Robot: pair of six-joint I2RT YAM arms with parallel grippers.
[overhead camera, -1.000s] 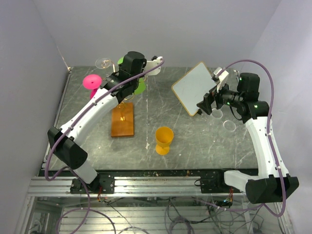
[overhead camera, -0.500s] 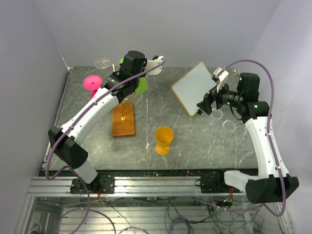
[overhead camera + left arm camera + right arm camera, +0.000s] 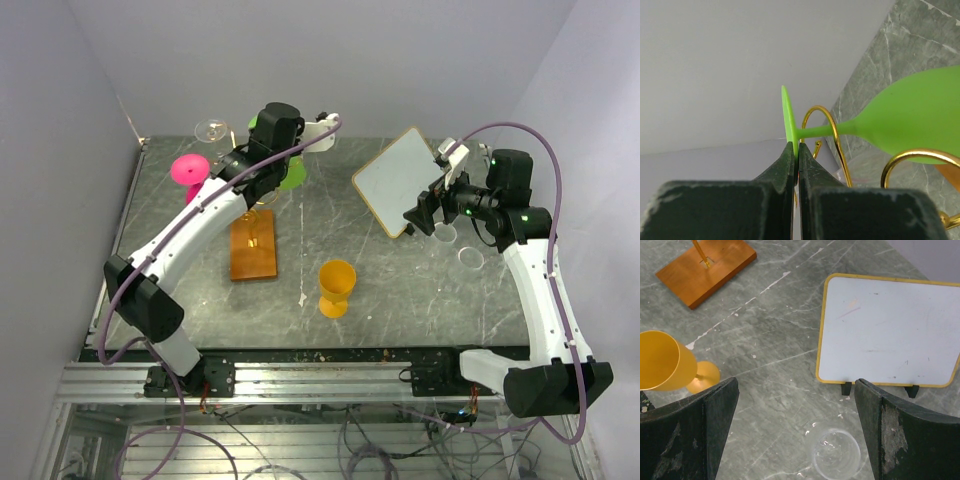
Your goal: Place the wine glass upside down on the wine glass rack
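My left jaws are pressed together on the thin, flat foot of the lime-green matte plastic wine glass (image 3: 920, 115), pinching the disc edge-on at their tips. From there its slim stem runs sideways to the right and swells into a smooth, rounded bowl. The stem crosses a curved loop of the gold wire rack (image 3: 818, 107) just beyond the tips; I cannot tell whether they touch. My right jaws are spread wide, gripping nothing, above the grey veined stone-look worktop (image 3: 780, 335). A small clear round glass (image 3: 836, 456) sits below, between them.
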